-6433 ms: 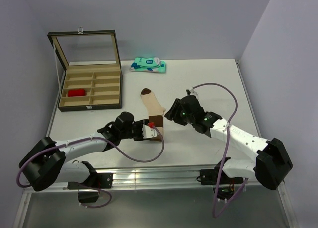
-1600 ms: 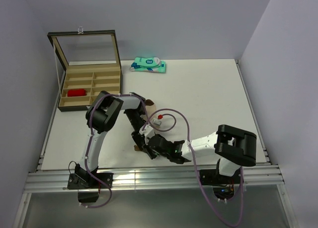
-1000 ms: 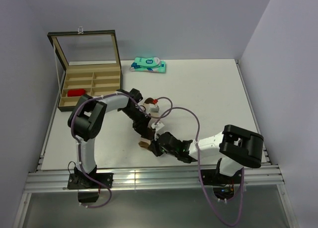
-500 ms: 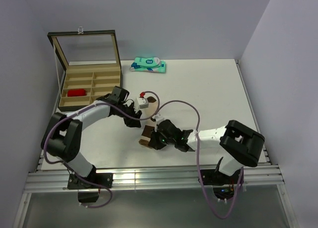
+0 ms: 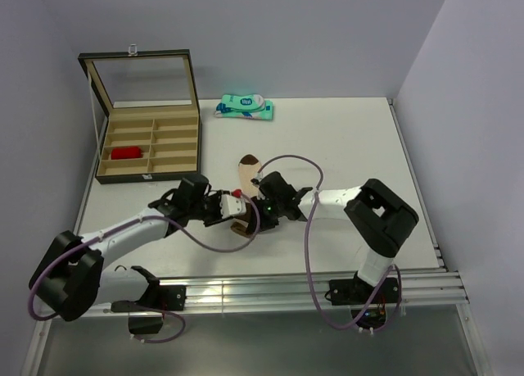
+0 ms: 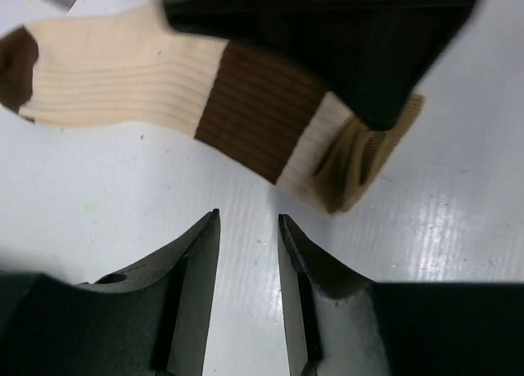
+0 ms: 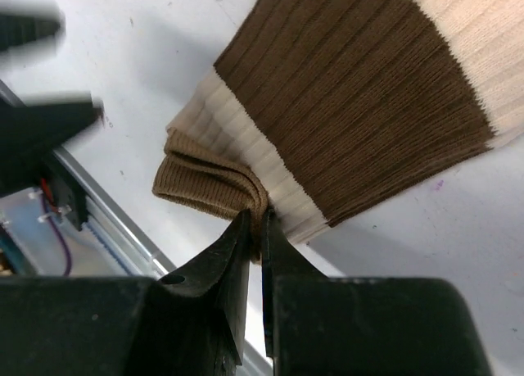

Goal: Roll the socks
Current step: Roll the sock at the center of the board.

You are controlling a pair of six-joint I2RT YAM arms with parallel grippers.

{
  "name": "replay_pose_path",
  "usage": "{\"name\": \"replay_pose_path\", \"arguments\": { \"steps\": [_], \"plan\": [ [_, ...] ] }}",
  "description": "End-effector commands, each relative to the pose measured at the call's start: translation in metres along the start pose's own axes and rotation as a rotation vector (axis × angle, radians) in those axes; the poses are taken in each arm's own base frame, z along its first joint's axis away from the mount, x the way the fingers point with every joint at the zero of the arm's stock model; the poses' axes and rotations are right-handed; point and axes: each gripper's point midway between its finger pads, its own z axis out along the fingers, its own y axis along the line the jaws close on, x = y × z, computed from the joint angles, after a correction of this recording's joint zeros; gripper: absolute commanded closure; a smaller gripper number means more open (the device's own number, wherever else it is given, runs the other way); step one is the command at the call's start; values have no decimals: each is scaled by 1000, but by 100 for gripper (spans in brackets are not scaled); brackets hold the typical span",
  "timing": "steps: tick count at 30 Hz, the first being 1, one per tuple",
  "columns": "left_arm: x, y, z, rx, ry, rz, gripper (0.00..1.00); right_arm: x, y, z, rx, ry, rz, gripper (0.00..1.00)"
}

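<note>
Beige sock (image 7: 360, 97) lies mid-worktop (image 5: 344, 138) with just its cuff folded over, right gripper (image 7: 255, 228) jaws clamped on that fold, left gripper (image 6: 248, 228) jaws narrowly apart and empty just beside it, red sock (image 5: 125, 153) in the box (image 5: 149, 175) at ten o'clock, so most of the rolling looks undone.

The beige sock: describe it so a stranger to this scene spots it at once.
On the white table, look near the middle. The beige sock lies there, cuff pinched by the right gripper; unlike the red sock in the box, it is ribbed cream with brown toe and bands.
</note>
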Motion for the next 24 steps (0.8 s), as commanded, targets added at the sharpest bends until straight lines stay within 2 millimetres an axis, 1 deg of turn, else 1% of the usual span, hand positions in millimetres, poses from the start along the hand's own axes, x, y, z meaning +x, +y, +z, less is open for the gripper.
{"name": "replay_pose_path", "arguments": {
  "steps": [1, 2, 3, 5, 7, 10, 14, 15, 18, 21, 24],
  "plan": [
    [-27, 12, -3, -132, -75, 179, 60, 11, -6, 1, 23, 98, 81, 100],
    [-27, 9, -1, -131, -75, 194, 60, 11, -8, 0, 30, 106, 94, 100],
    [-26, 3, 2, -120, -70, 207, 60, 9, -8, 2, 32, 113, 100, 100],
    [-26, -1, 3, -116, -74, 243, 60, 11, -8, 3, 35, 128, 116, 100],
    [-25, -10, 4, -90, -73, 265, 60, 10, -10, 4, 31, 138, 143, 100],
    [-23, -17, 5, -82, -66, 302, 57, 7, -13, 5, 47, 141, 156, 100],
    [-20, -25, 4, -38, -56, 336, 57, 5, -16, 5, 59, 144, 163, 100],
    [-16, -34, 5, 5, -48, 330, 57, 4, -18, 6, 67, 144, 165, 100],
    [-23, -40, 4, 51, -69, 336, 56, 4, -20, 7, 74, 148, 163, 100],
    [-21, -49, 6, 89, -63, 344, 56, 1, -20, 5, 77, 142, 165, 100],
    [-23, -48, 9, 84, -75, 345, 56, 0, -21, 4, 80, 137, 161, 100]
  ]
}}
